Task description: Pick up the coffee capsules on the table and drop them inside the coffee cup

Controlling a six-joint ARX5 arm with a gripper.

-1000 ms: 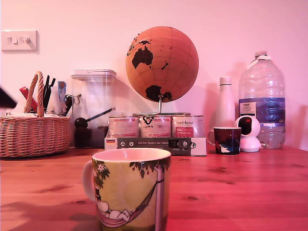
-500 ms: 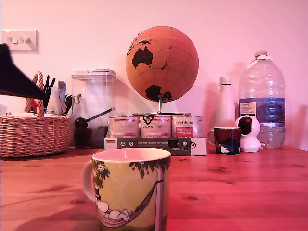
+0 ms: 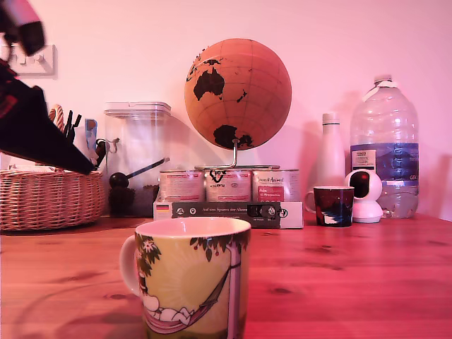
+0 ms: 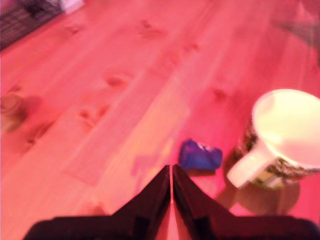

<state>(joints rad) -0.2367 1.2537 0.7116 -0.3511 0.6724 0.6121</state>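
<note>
Dark-blue coffee capsule (image 4: 200, 155) lies on its side on the table (image 4: 100, 115), just beside the coffee cup (image 4: 280, 140) handle. Gripper (image 4: 171, 172) hangs above, tips pressed together, empty. Wrist view alone shows us the capsule; exterior view has the basket (image 3: 49, 199) at 9 o'clock, the globe (image 3: 238, 94) at 12.

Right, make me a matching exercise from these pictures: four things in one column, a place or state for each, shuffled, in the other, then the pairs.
Things:
1. coffee capsule
2. coffee cup
3. claw
4. globe

Places or states:
A. perched above three tins by the wall
B. lying on its side on the table, near the mug's handle
C. standing upright and empty, white inside
D. fingers together, holding nothing, above the wood

Pairs: 1-B, 2-C, 3-D, 4-A
</note>
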